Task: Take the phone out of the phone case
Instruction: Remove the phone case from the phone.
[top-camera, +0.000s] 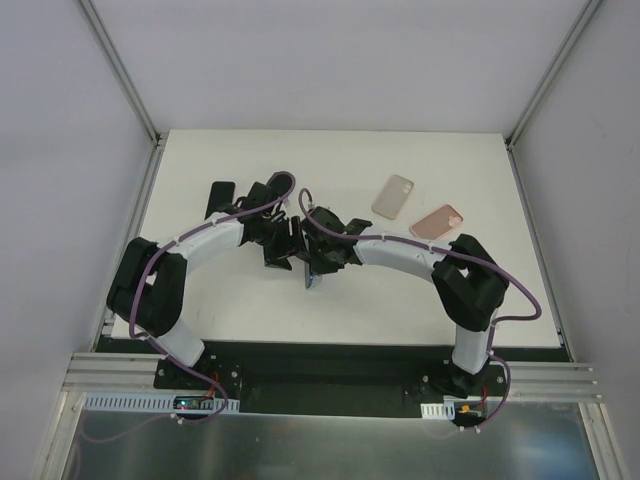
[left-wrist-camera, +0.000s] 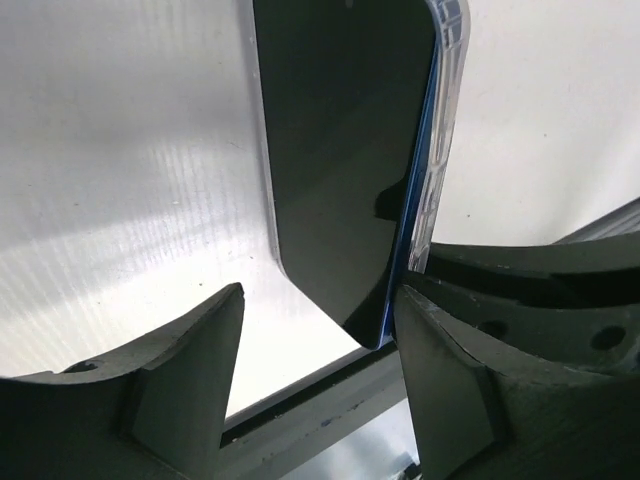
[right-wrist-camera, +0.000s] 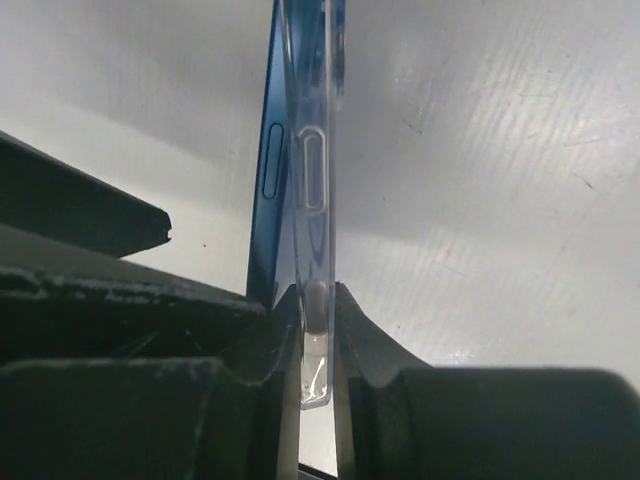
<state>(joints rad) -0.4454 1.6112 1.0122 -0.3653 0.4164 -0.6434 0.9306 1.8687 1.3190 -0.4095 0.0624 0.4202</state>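
Just beyond the arm bases, over the middle of the white surface (top-camera: 250, 310), the two pincers are found close together around one object turned on its edge. The right pincer (right-wrist-camera: 315, 300) is clamped tight on the rim of the clear plastic phone case (right-wrist-camera: 312, 180), with one finger pressed to either side of it; the blue-edged, dark-screened phone (left-wrist-camera: 340, 150) is seen just beside that rim, the case parted from the blue edge toward the lower corner and close against it higher up; the left pincer (left-wrist-camera: 318, 300) is spread wide about that lower corner, one finger (left-wrist-camera: 450, 390) at the blue edge, the other finger (left-wrist-camera: 185, 370) apart from the glass. Farther back, a flat black object (top-camera: 220, 198) is seen at the left; a beige phone case (top-camera: 393, 196) and a pink phone case (top-camera: 437, 221) are laid flat at the right, near each other and not touching.
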